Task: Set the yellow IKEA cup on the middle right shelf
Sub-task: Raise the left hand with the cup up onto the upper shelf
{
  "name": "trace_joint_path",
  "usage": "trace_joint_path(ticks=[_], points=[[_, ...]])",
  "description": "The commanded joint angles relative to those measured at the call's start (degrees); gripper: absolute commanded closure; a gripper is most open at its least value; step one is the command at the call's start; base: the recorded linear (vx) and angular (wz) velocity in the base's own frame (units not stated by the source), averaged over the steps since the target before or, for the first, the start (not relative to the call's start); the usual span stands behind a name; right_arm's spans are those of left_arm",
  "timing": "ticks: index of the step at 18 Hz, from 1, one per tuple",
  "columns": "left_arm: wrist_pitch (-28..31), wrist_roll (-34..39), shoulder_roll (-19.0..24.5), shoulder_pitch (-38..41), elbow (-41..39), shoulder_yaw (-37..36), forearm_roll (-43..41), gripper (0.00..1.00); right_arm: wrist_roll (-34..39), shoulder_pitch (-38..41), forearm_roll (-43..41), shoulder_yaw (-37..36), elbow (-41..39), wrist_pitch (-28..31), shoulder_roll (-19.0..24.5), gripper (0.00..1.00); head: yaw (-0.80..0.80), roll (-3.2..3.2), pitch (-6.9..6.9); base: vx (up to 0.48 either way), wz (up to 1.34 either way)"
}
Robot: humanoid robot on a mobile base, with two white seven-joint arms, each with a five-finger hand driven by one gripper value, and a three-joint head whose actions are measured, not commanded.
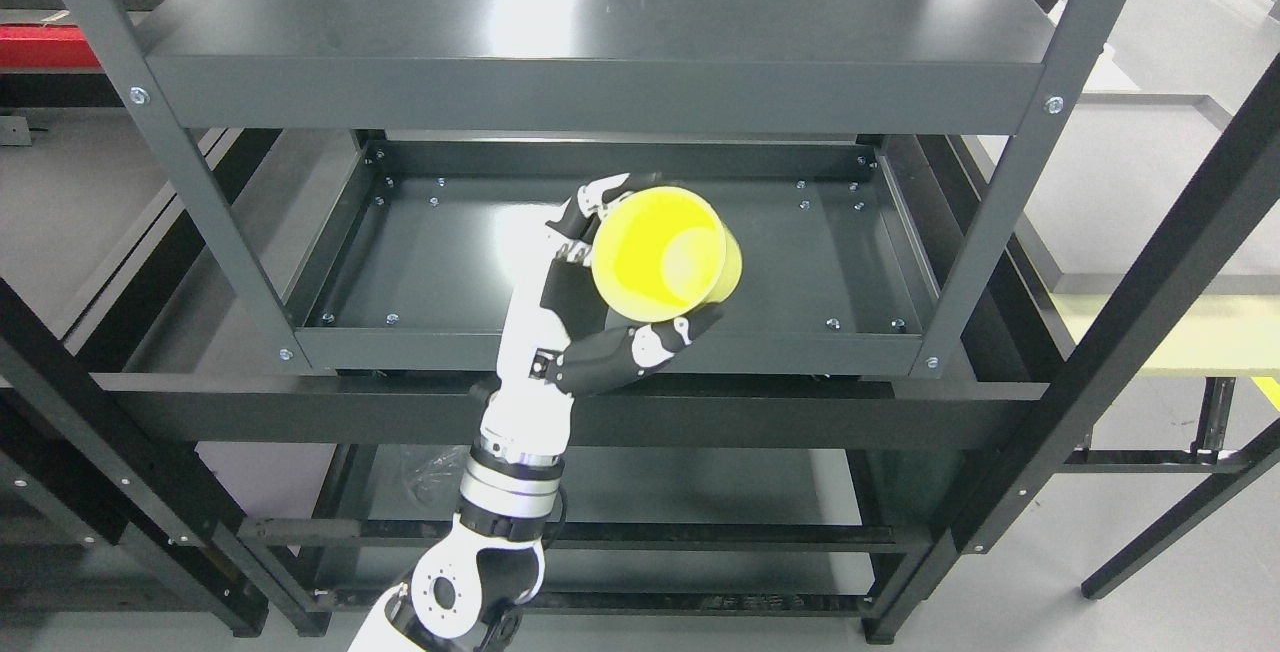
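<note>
The left hand (610,282) reaches up from the bottom edge left of the middle, its white forearm crossing the front rail of the middle shelf (450,262) near the centre of the frame. Its fingers (640,347) are curled round the yellow cup (665,254): the thumb lies under the cup's lower rim, the other fingers wrap its left side and top. The cup is tipped on its side with the open mouth turned toward the camera, held in the hand; whether it touches the shelf floor cannot be told. To the cup's right the dark floor runs bare to the raised right lip of the shelf, and it is bare on the left of the arm as well. Overhead, in the upper half of the frame, the front edge of the top shelf (600,92) overhangs the back part of the middle shelf, just above the fingertips. Grey uprights (1010,192) slant down at both front corners, well apart from the hand. A lower shelf shows dimly beneath the front rail.
</note>
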Motion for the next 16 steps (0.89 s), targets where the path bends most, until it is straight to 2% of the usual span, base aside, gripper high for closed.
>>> trace_joint_path(ticks=[1,9,16], points=[[0.3,-0.21,1.0,-6.89,-0.11,-2.48,-1.13,0.99,-0.04,0.35,0.0,0.0,0.0,0.04,-1.0,0.01,0.0,0.0,0.0,0.019,-0.01],[1.96,-0.03,1.0,-17.6,-0.11,-0.99,-2.36,0.99,-0.04,0.35,0.0,0.0,0.0,0.04,-1.0,0.01,0.0,0.0,0.0,0.029,-0.01],[12.24,0.32,1.0,-26.31,0.24,5.95,-2.45,0.99,-0.04,0.35,0.0,0.0,0.0,0.04,-1.0,0.01,0.0,0.0,0.0,0.009,-0.02]])
